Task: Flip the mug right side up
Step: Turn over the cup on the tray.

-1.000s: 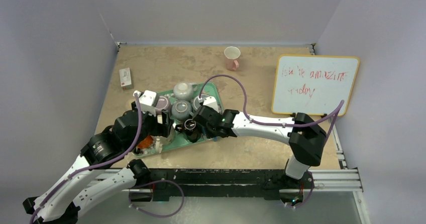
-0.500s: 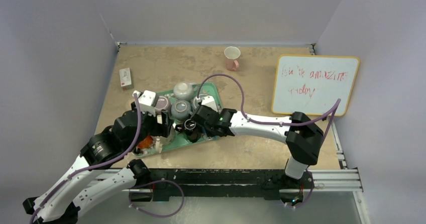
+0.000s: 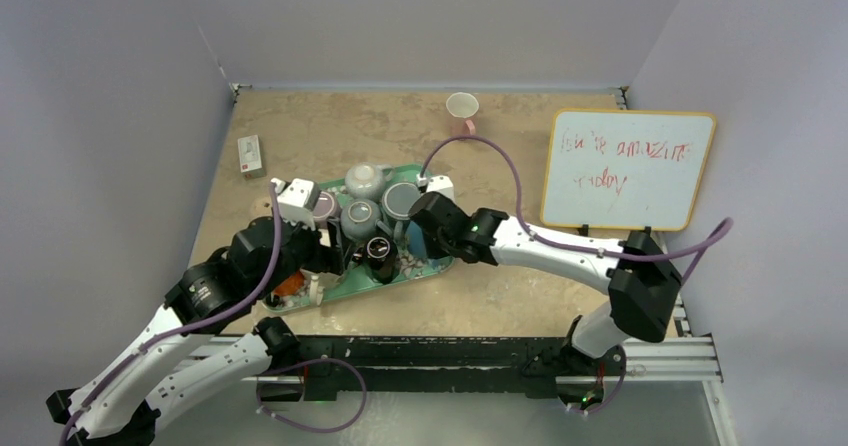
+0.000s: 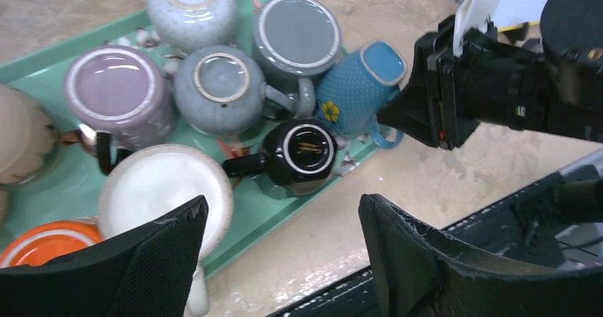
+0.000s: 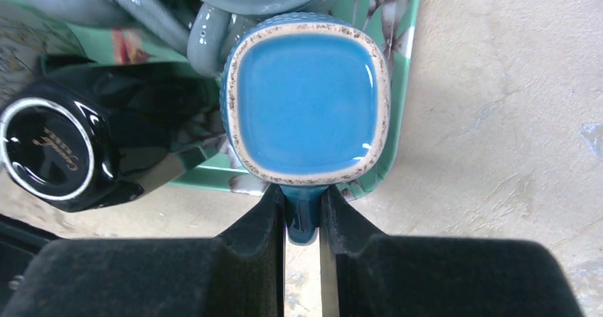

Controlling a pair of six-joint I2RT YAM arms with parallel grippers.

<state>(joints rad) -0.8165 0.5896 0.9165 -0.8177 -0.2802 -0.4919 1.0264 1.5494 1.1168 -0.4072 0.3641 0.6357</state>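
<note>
Right gripper (image 5: 302, 205): fingers pinched shut on the handle of the textured blue ceramic mug (image 5: 307, 104). The mug is base-up at the edge of the green floral tray (image 4: 85, 36), beside a glossy black upturned mug (image 4: 307, 150) whose base carries gold script, unreadable. Left gripper (image 4: 281, 209): jaws wide apart above the tray, holding nothing. White dry-erase board (image 3: 627, 169): red handwriting, "amazin…" and "today" legible.

Blue mug (image 5: 306, 104), base up, at edge of green tray (image 4: 107, 33)
</note>
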